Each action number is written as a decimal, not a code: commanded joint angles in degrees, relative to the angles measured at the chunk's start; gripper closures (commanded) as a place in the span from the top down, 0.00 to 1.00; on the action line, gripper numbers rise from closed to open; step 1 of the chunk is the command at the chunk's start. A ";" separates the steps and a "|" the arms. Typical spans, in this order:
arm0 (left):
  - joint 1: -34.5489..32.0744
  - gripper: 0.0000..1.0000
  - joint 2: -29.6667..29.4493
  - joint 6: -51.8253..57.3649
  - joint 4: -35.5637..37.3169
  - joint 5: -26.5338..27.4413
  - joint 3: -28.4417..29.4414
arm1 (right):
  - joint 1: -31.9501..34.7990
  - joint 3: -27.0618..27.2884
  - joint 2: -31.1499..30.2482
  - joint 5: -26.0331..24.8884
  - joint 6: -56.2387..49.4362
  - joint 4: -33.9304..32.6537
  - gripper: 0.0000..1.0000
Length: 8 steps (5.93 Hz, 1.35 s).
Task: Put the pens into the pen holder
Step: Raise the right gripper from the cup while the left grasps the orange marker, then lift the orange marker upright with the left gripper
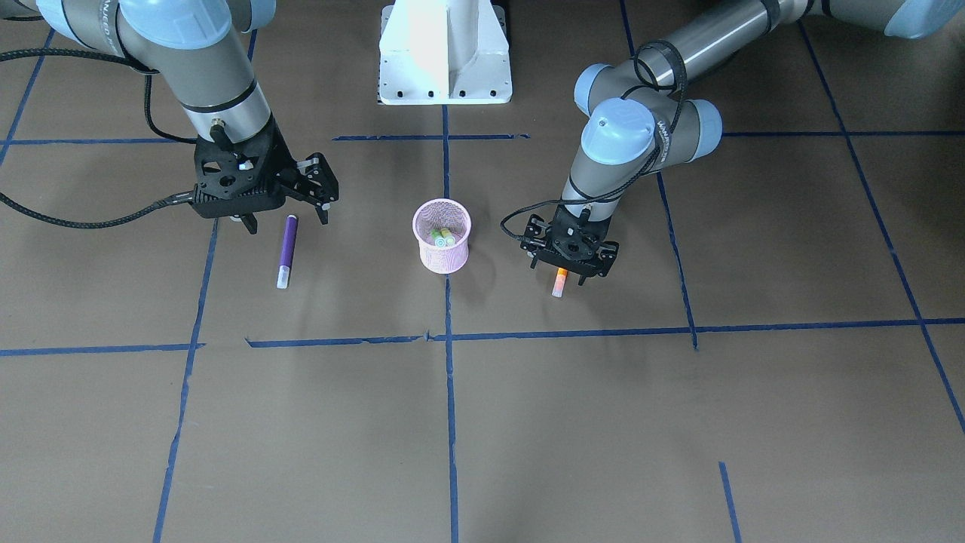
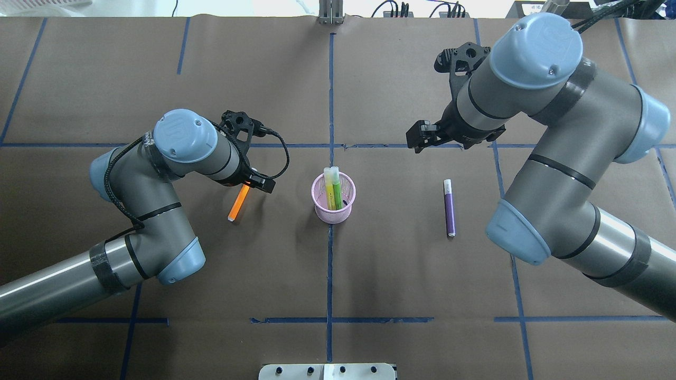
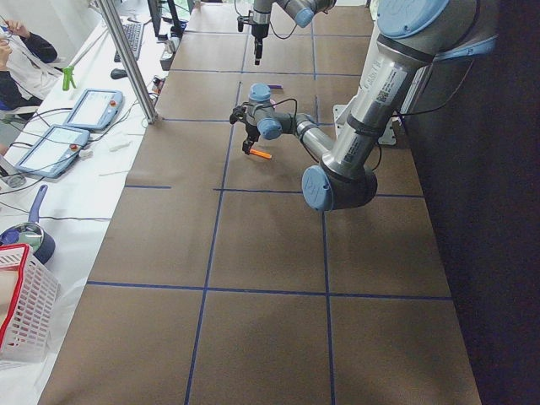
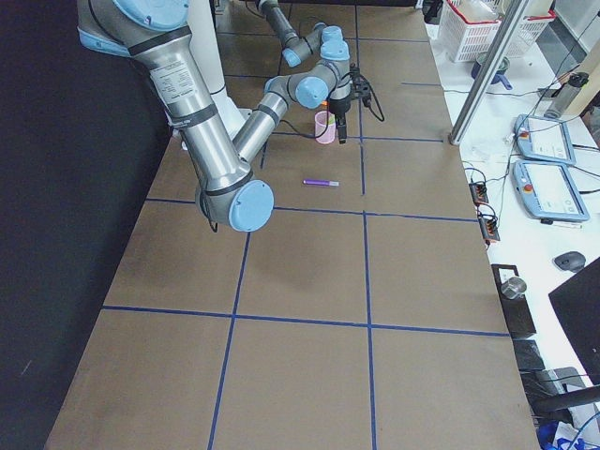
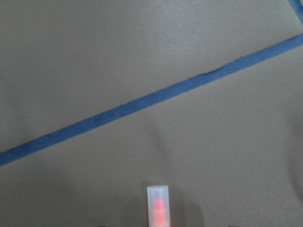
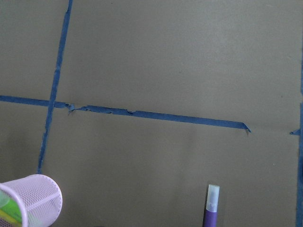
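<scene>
The pink mesh pen holder [image 1: 441,260] stands at the table's middle [image 2: 338,215] with a green pen and a yellow pen [image 2: 331,186] upright in it. An orange pen [image 2: 238,202] lies on the table on my left side. My left gripper [image 1: 562,273] is low over its far end and looks open, with the fingers on either side. The pen's capped end shows in the left wrist view [image 5: 157,205]. A purple pen [image 2: 449,208] lies on my right side [image 1: 286,251]. My right gripper [image 1: 286,219] is open and empty, raised just beyond the pen's end.
The white robot base [image 1: 445,53] stands at the table's near edge. Blue tape lines [image 1: 573,332] grid the brown table. Beyond the table's far edge are tablets [image 3: 51,143], a mesh basket [image 3: 21,304] and a seated person [image 3: 13,51].
</scene>
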 commanded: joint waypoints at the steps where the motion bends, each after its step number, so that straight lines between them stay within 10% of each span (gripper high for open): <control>1: 0.07 0.80 0.04 -0.02 -0.01 0.00 0.14 | 0.01 -0.03 0.00 0.05 0.10 0.00 1.00; 5: 0.07 0.67 0.04 0.07 -0.09 0.00 0.94 | 0.01 0.06 0.00 0.05 0.10 0.09 1.00; 7: 0.07 0.13 0.39 0.07 -0.62 0.00 0.94 | 0.01 0.06 0.00 0.05 0.10 0.09 1.00; 8: 0.15 0.02 0.48 0.24 -0.62 0.00 0.94 | 0.01 0.15 0.00 0.05 0.97 0.09 1.00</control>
